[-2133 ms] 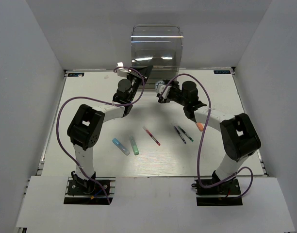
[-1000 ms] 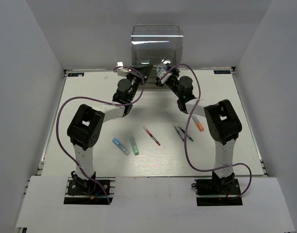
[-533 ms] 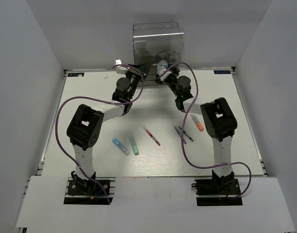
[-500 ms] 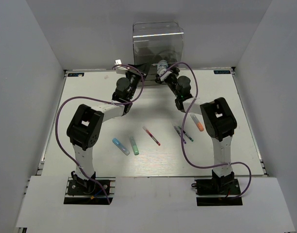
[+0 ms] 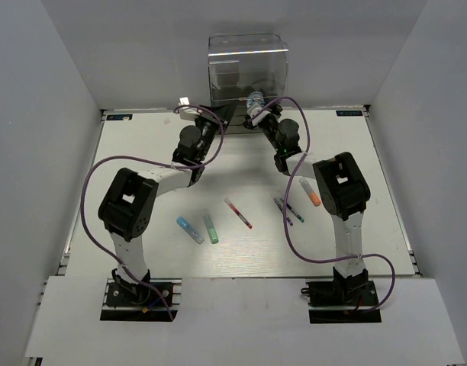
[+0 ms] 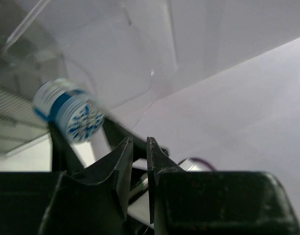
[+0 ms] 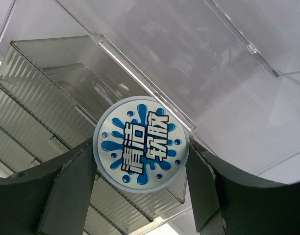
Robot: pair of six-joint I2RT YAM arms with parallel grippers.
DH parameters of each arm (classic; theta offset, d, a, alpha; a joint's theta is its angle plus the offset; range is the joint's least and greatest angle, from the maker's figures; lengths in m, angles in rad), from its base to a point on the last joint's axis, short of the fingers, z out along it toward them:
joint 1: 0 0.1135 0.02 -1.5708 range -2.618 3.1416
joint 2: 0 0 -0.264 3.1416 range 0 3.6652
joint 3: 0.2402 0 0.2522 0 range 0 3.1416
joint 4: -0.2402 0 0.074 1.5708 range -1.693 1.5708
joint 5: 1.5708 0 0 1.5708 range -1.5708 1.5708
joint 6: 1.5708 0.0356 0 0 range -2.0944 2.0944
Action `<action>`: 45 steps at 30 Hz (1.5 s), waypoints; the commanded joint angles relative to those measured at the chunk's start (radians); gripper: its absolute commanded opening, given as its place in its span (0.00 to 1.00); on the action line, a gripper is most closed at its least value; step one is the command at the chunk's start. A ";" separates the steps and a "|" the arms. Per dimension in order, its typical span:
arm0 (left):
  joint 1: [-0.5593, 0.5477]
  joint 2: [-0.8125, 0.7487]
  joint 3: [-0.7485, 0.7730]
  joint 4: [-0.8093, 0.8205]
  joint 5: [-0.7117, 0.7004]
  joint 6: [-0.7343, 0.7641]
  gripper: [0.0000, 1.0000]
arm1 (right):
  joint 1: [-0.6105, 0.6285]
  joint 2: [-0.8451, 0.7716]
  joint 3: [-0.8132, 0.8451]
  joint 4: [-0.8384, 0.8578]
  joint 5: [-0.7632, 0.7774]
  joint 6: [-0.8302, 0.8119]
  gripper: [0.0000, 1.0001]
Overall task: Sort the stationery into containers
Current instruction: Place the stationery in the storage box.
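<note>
My right gripper (image 5: 254, 103) is shut on the small round blue-and-white jar (image 7: 141, 146), holding it by its sides right at the front of the tall clear drawer box (image 5: 247, 67). The box's ribbed drawers (image 7: 52, 98) fill the left and lower part of the right wrist view. My left gripper (image 5: 218, 116) is just left of the jar at the box's front. Its jaws (image 6: 137, 142) stand nearly together with nothing seen between them, and the jar (image 6: 69, 111) shows to its left. On the table lie the red pen (image 5: 238, 213), two dark pens (image 5: 287, 211), and the light-blue (image 5: 190, 229), green (image 5: 210, 228) and orange-tipped (image 5: 310, 192) markers.
The box stands at the far edge against the back wall. White walls close in the table on the left and right. Purple cables (image 5: 294, 107) loop over both arms.
My right gripper has carried the jar up to the front of the box. The box's outline has shifted only slightly. The left gripper has stayed at the box's front.
</note>
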 commanded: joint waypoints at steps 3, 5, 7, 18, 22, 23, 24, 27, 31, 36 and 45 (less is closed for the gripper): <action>-0.001 -0.134 -0.122 -0.091 0.047 0.074 0.29 | -0.005 -0.031 0.061 0.186 0.013 -0.014 0.00; -0.001 -0.144 -0.147 -0.114 0.047 0.083 0.29 | -0.005 -0.033 0.061 0.184 0.010 -0.014 0.00; -0.001 -0.135 -0.147 -0.136 0.037 0.083 0.29 | -0.006 -0.034 0.064 0.189 0.008 -0.012 0.00; 0.017 0.061 0.111 -0.307 -0.018 0.117 0.33 | -0.006 -0.074 0.046 0.194 0.001 -0.001 0.00; 0.017 0.127 0.229 -0.382 -0.056 0.131 0.35 | -0.003 -0.090 0.034 0.195 -0.002 0.003 0.00; 0.017 0.136 0.241 -0.392 -0.065 0.140 0.36 | -0.003 -0.091 0.031 0.194 -0.002 0.002 0.00; 0.017 0.146 0.251 -0.392 -0.085 0.140 0.36 | -0.003 -0.093 0.029 0.195 -0.001 0.003 0.00; 0.017 0.167 0.271 -0.380 -0.136 0.140 0.38 | -0.005 -0.100 0.018 0.197 -0.001 0.006 0.00; 0.017 0.190 0.320 -0.380 -0.194 0.149 0.41 | -0.003 -0.113 0.000 0.200 -0.004 0.008 0.00; 0.017 0.222 0.367 -0.334 -0.222 0.149 0.46 | -0.006 -0.114 -0.002 0.197 -0.001 0.003 0.00; 0.017 0.199 0.340 -0.223 -0.213 0.140 0.47 | -0.006 -0.111 0.000 0.187 -0.007 0.003 0.00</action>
